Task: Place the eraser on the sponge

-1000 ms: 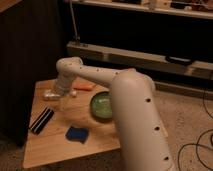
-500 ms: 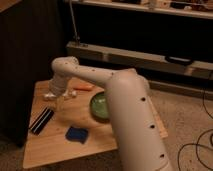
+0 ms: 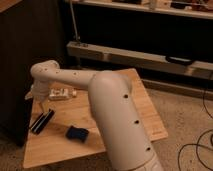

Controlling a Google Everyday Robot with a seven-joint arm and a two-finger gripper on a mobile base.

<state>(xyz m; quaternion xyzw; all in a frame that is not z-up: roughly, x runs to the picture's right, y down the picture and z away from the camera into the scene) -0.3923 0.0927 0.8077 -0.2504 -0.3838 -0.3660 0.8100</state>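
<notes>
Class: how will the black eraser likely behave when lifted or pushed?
The eraser looks long and flat: probably stiff, unlikely to roll. Lying flat on the table, it may slide when pushed. The tool is just behind it.

We see the eraser [image 3: 42, 121], a long flat black bar with a pale stripe, lying flat at the lower left of the frame on the surface [image 3: 145, 114]. The sponge [image 3: 77, 133], a small deep-blue block, lies lower right of it, apart. The claw [image 3: 35, 95] hangs just above the eraser.
</notes>
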